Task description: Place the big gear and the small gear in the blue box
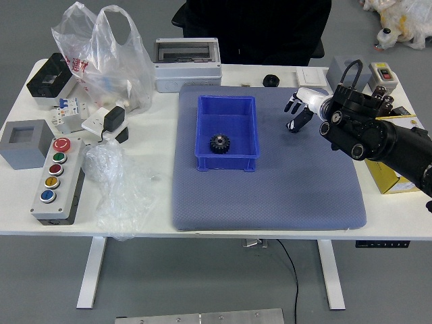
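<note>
My right hand [294,115] reaches in from the right, its fingers parted and holding nothing, right over the small dark gear [294,128]. That gear lies on the grey-blue mat to the right of the box, partly covered by the fingertips. Inside the blue box [251,145], near its front wall, sits the bigger dark gear [219,143]. No left hand shows in the picture.
A black round piece [271,80] lies at the mat's far edge. A yellow box [386,177] stands under my right forearm. Plastic bags [101,57], a button panel [59,179] and grey boxes are at the left. A person in black sits at the far side.
</note>
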